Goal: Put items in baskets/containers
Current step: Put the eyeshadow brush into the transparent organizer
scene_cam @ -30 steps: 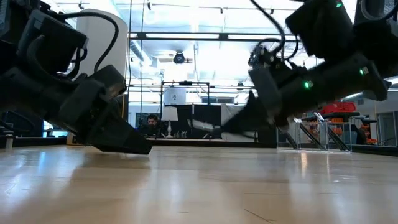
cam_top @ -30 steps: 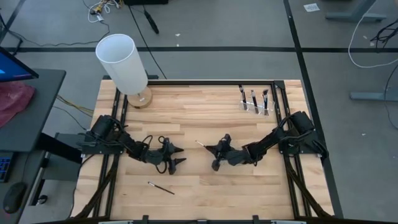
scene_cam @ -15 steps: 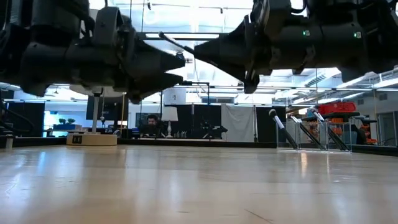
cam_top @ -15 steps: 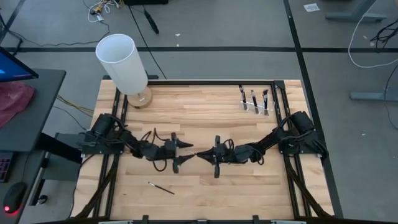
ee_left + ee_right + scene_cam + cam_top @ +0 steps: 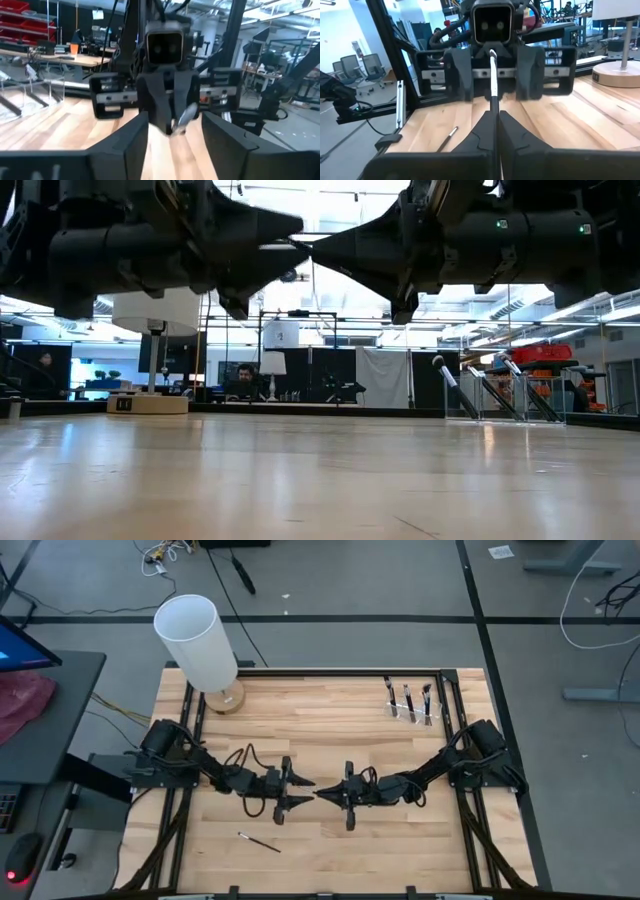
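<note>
My right gripper (image 5: 324, 792) (image 5: 496, 117) is shut on one thin dark makeup brush (image 5: 493, 82) above the table's middle. My left gripper (image 5: 300, 790) (image 5: 172, 145) faces it, open. Its fingers (image 5: 456, 70) stand on either side of the brush's free pale end (image 5: 184, 115) without touching it. A second brush (image 5: 258, 841) (image 5: 447, 137) lies flat on the wood near the table's near edge. The clear holder (image 5: 410, 712) (image 5: 25, 97) stands at the far right with three brushes upright in it. My right gripper pinches the brush by its dark handle (image 5: 495, 107) between the two fingers. The fingers lie level, pointing toward the table's left and along the brush. The brush sticks straight out past the fingertips toward my left gripper, lifted clear of the table.
A big white cylinder on a round wooden base (image 5: 197, 638) stands at the far left corner. Black frame rails run along the table's sides (image 5: 470, 830). Bare wood lies near the front edge (image 5: 320, 480). A person sits far behind the table (image 5: 240, 378).
Both grippers have risen off the table and levelled out. They have closed in on each other over the table's middle. The right gripper has carried the brush up and swung it from slanting toward the far left to pointing straight at the left gripper.
</note>
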